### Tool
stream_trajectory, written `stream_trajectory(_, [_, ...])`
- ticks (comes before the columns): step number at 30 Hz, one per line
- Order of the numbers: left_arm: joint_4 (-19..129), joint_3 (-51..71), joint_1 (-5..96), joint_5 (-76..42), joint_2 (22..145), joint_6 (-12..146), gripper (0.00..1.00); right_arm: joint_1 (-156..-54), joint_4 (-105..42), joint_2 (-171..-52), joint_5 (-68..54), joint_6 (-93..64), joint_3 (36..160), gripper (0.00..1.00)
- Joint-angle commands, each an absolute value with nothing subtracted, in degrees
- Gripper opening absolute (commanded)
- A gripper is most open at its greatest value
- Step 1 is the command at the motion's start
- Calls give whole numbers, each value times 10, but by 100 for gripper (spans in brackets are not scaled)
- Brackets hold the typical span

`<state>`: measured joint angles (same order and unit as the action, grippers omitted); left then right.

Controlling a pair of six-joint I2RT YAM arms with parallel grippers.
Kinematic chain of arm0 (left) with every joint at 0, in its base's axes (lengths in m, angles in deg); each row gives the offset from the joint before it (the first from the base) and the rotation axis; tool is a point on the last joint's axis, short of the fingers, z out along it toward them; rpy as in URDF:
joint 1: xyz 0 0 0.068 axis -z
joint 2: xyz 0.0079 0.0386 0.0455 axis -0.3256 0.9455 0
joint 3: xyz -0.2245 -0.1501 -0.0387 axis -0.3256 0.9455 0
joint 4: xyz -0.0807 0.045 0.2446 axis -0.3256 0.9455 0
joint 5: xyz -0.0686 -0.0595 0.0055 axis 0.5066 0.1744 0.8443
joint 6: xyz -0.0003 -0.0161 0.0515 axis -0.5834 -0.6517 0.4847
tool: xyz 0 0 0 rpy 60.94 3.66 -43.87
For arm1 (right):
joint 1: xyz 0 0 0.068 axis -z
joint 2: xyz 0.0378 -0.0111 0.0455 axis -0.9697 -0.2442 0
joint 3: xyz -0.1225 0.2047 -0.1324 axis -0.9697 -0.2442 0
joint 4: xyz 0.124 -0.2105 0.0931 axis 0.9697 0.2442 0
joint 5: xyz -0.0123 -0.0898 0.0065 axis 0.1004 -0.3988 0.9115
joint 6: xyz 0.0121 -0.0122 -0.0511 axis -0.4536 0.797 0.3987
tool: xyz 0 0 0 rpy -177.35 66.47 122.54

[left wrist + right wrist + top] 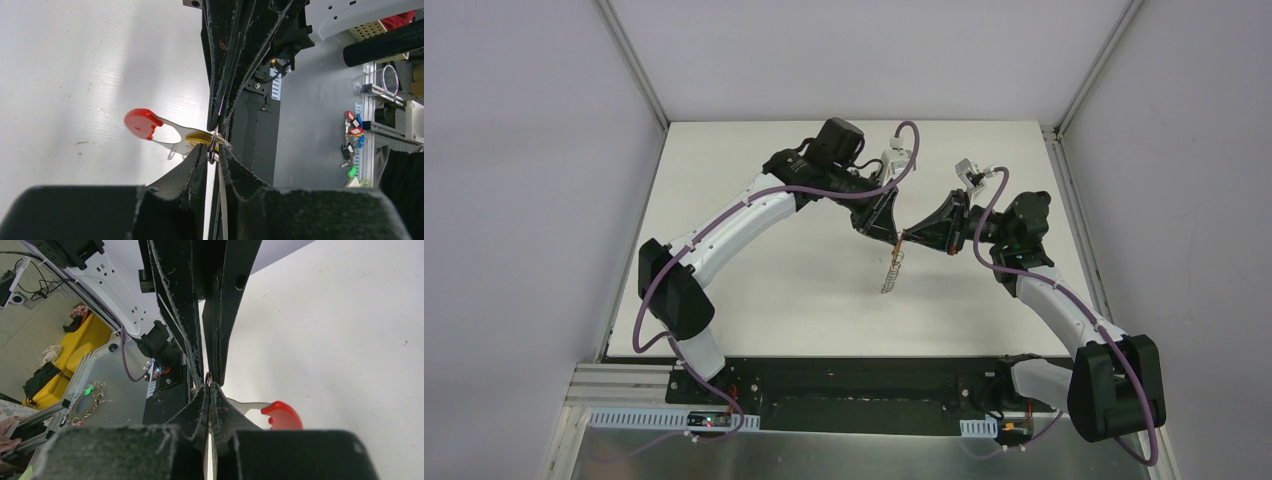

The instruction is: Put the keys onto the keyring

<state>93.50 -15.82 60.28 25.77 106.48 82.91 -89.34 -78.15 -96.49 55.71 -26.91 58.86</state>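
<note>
Both tools are closed tip to tip above the table (774, 290), the left tool (212, 150) meeting the right tool (210, 388). The key (197, 136) is held at that joint. The keyring (142, 124) juts sideways and its chain (891, 275) hangs free. One grip is best held firm while the other is eased through slowly. Which tool pinches which part cannot be told, since the contact is masked by the fingers.

White table (774, 300), pale grey walls (524, 150)
</note>
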Motion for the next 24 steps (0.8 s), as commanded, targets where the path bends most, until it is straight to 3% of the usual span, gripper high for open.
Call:
stream_trajectory(1, [919,-155,607,282,1061,827,13,-891,-804,-958,568,-263,593,0])
stream_trajectory(7, [901,-158,607,282,1063,811,0,-890,-804,-958,567,-261,591,0])
stream_trajectory(13, [917,-167,607,274,1058,812,0,-890,-791,-956,562,-249,592,0])
stream_trajectory(24, [1163,-278,624,192,1105,872,0,-890,-643,-935,578,-131,630,46])
